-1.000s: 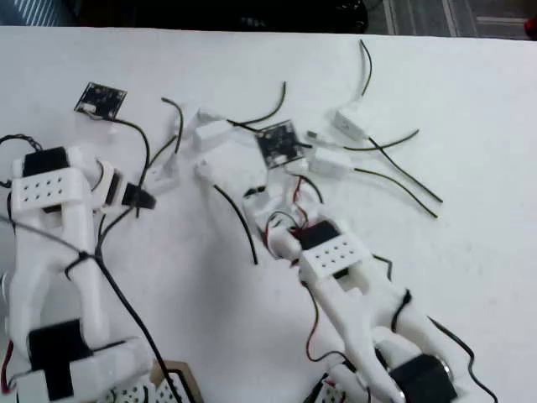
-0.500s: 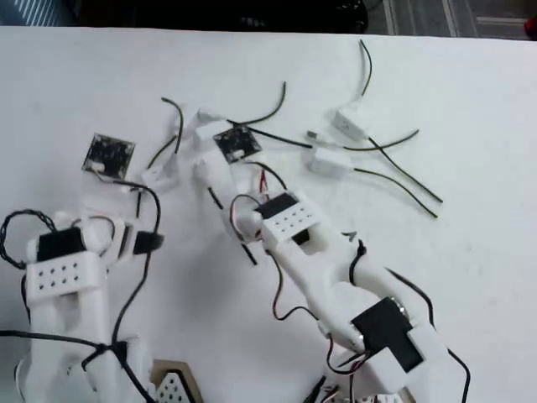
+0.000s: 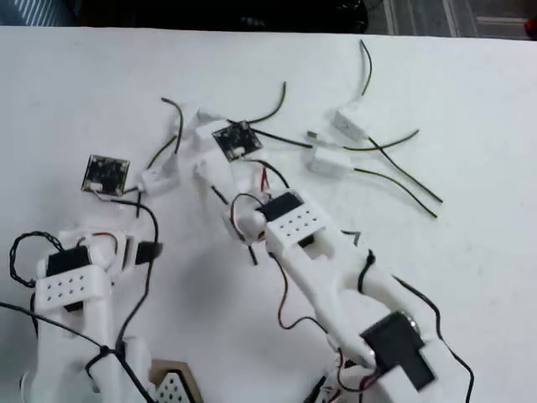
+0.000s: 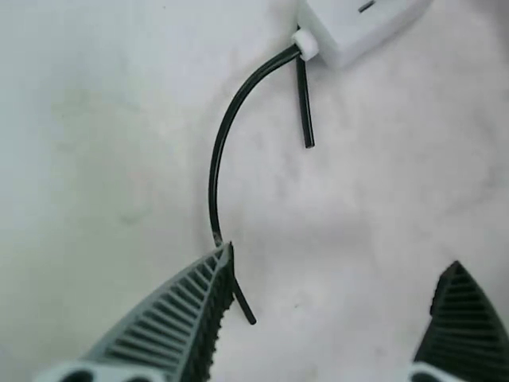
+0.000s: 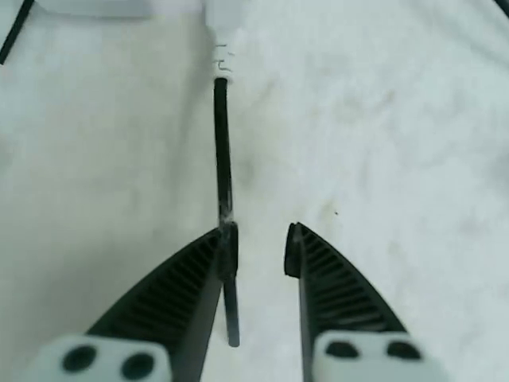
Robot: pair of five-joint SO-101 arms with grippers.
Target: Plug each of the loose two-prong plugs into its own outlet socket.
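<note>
The left gripper (image 4: pixel 334 314) is seen spread wide just above the white tabletop (image 4: pixel 95 119), with nothing held. The tip of one finger (image 4: pixel 199 306) lies over the far end of a curved black cord (image 4: pixel 213 171), which runs back to a white block (image 4: pixel 358 20) lying well beyond the gripper. The right gripper (image 5: pixel 258 259) is parted only narrowly and nothing is clamped. A straight black cord (image 5: pixel 223 151) is laid along the inner edge of one finger (image 5: pixel 211 274), its free end passing under that finger and its other end joined to a white plug body (image 5: pixel 223 16). In the high view, further white blocks (image 3: pixel 329 161) with black cords are scattered beyond both arms.
</note>
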